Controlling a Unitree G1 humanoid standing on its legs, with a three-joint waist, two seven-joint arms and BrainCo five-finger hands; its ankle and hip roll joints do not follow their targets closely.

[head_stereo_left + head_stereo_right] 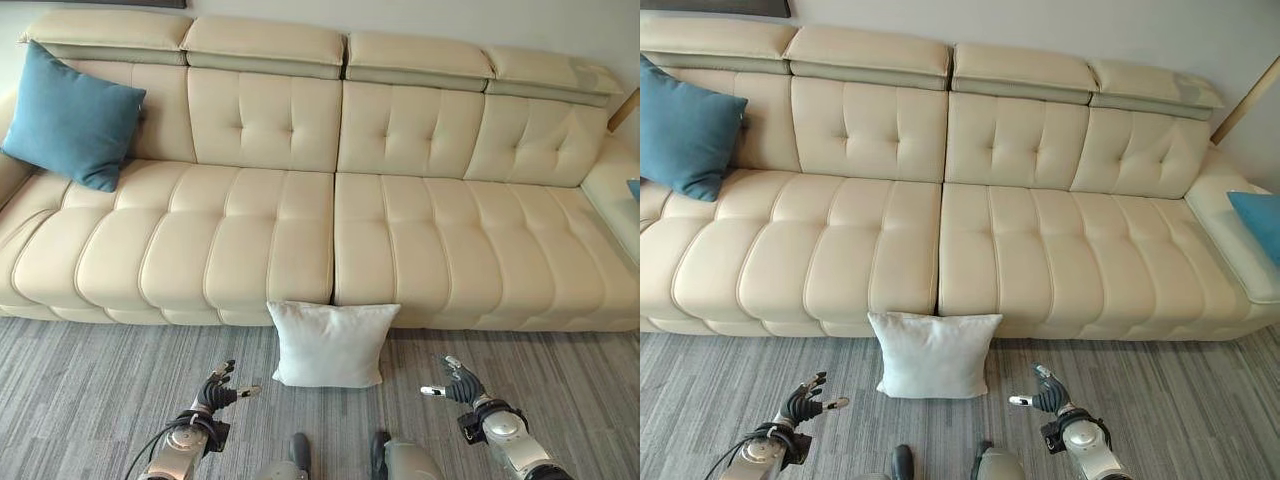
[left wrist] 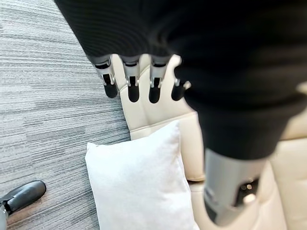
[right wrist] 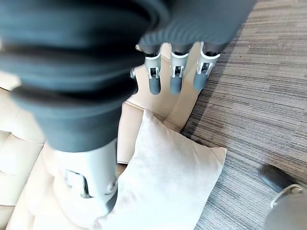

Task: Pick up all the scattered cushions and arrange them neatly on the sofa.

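Left robot hand (image 1: 218, 390): hovers low over the carpet, to the left of the white cushion, fingers spread apart and relaxed, holding nothing.
Right robot hand (image 1: 458, 381): hovers at a matching height to the right of the same cushion, fingers loosely apart, also empty.
Why the hands sit so: they flank the cushion on both sides, which looks like the start of a two-handed reach for it; neither touches it yet.
White cushion (image 1: 331, 343): stands on the floor (image 1: 90, 400), propped against the sofa's front face, right below the seam between the two middle seats.
Blue cushion (image 1: 72, 117): already on the sofa (image 1: 430, 250), leaning upright against the backrest at the far left end, one corner resting on the seat.
Second blue cushion (image 1: 1260, 222): only a corner shows, lying on the sofa's right end section near the picture edge.
Sofa: long, cream, tufted; the seats between the two ends are bare, so there is plenty of room to set the white cushion down.
Edges: the white cushion's top edge stands in front of the seat's front lip, with nothing overhanging it, so I judge it needs no lifting outward before upward.
Floor: grey striped carpet, open on both sides of the white cushion, giving each hand free room to close in.
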